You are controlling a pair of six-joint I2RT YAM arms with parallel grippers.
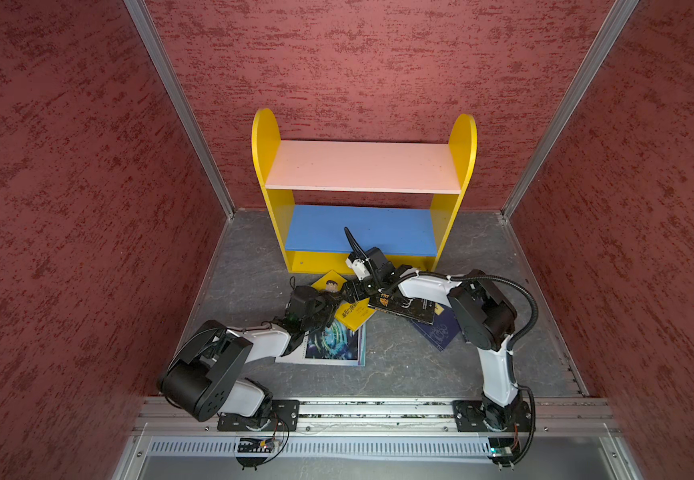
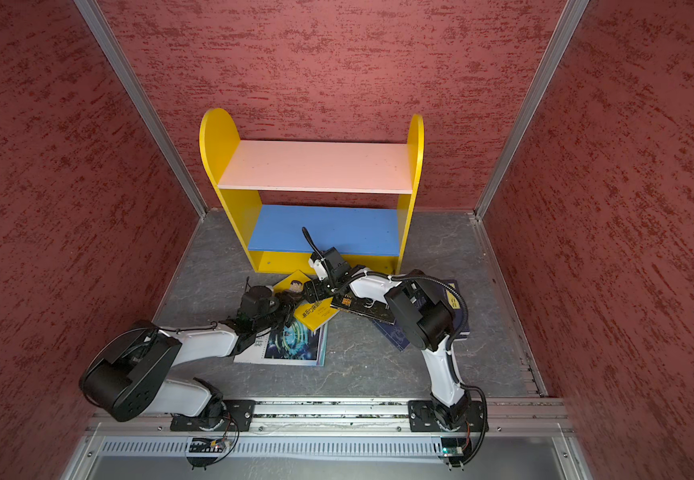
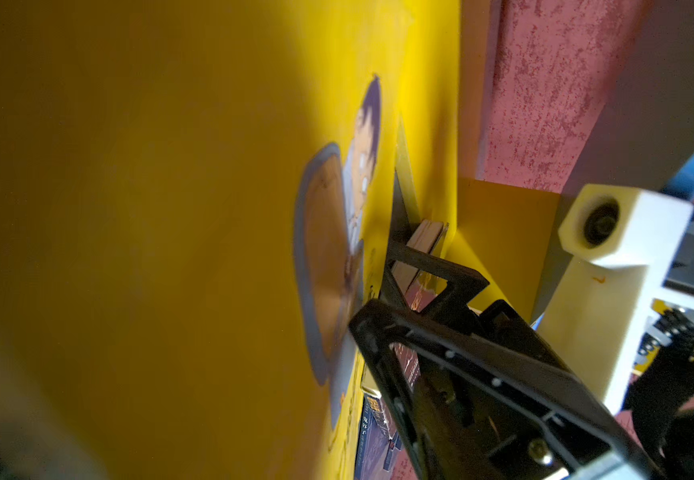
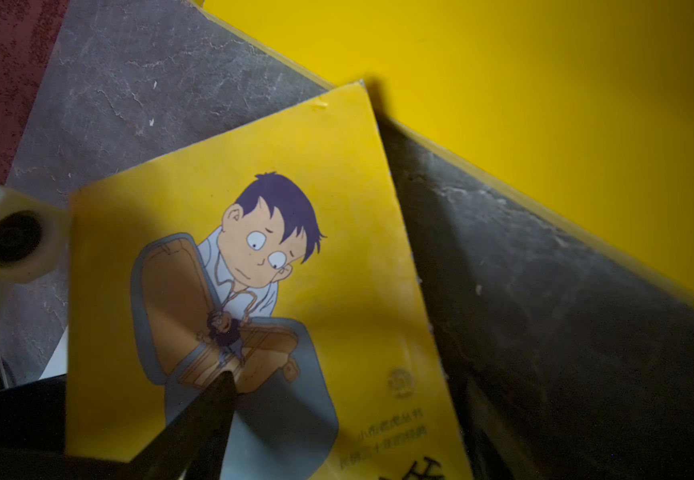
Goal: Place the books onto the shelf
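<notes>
The shelf (image 1: 362, 166) (image 2: 316, 166) stands at the back wall, with nothing on its pink or blue boards. The books lie on the floor in front of it. A yellow cartoon-cover book (image 1: 351, 313) (image 2: 314, 316) overlaps the far corner of a white magazine (image 1: 337, 345) (image 2: 295, 345). A black book (image 1: 407, 311) and a navy book (image 1: 437, 332) lie under the right arm. Both grippers meet at the yellow book. My left gripper (image 1: 330, 300) is at its left edge, jaws hidden. My right gripper (image 1: 347, 291) is open, with one finger (image 4: 216, 399) lying on the cover (image 4: 337, 208).
Red textured walls close in both sides and the back. The grey floor (image 1: 399, 365) lies between the books and the front rail (image 1: 378, 409) that carries both arm bases. A second navy book with a yellow label (image 2: 457, 303) lies at the right.
</notes>
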